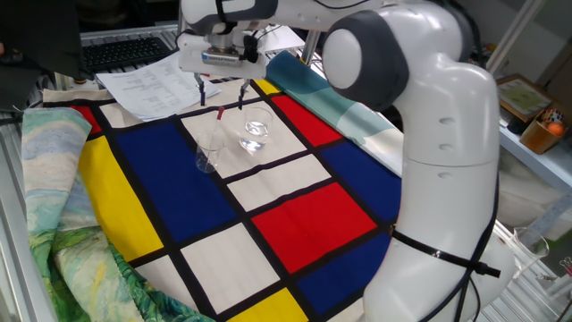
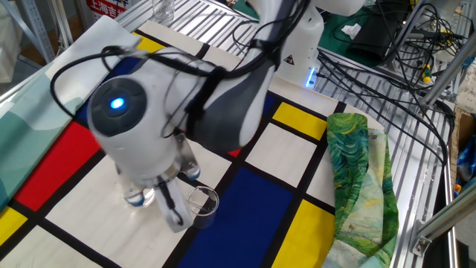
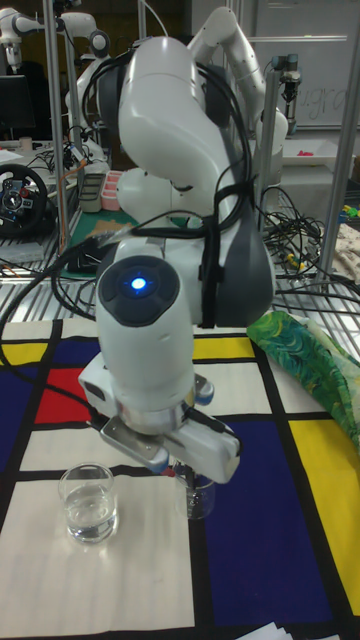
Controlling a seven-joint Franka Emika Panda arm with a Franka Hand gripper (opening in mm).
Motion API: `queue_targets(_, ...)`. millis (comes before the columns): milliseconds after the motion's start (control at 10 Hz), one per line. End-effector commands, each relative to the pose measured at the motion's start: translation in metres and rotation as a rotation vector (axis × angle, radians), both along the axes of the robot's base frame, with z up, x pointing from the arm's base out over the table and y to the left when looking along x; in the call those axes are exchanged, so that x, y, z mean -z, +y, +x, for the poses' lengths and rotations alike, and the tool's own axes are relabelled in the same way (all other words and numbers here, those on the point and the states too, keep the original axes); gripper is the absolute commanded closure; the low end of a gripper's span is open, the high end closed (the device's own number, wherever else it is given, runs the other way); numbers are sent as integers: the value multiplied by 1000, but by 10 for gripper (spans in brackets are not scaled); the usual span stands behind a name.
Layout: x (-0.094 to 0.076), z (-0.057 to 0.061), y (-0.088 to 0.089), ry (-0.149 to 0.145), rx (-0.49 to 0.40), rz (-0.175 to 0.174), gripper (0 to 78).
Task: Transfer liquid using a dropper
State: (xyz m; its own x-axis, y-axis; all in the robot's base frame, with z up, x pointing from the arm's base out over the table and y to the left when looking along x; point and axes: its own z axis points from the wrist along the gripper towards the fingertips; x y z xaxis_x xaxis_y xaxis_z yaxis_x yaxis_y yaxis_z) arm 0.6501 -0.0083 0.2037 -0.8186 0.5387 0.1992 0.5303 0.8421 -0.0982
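Dropper (image 1: 217, 126) leans in the empty glass (image 1: 208, 154) on the black stripe between the white and blue squares of the checked cloth (image 1: 295, 215), its dark-red bulb poking above the rim. Beside it stands the second glass (image 1: 255, 132), with liquid (image 3: 90, 520) glinting in its bottom. Printed sheets (image 1: 147, 85) lie at the tabletop's far edge, text too small to read. Gripper (image 1: 220, 91) hangs just above the bulb, jaws spread apart, touching nothing and holding nothing.

A robotics lab: other robot arms (image 3: 235, 50), cable tangles (image 2: 387, 52) and metal racking (image 2: 424, 160).
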Motion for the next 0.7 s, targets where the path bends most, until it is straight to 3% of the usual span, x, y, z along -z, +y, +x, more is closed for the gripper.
queue_targets(100, 3, 3, -4, 15, 25, 41, 1)
queue_targets(700, 11, 0, -7, 26, 39, 87, 1)
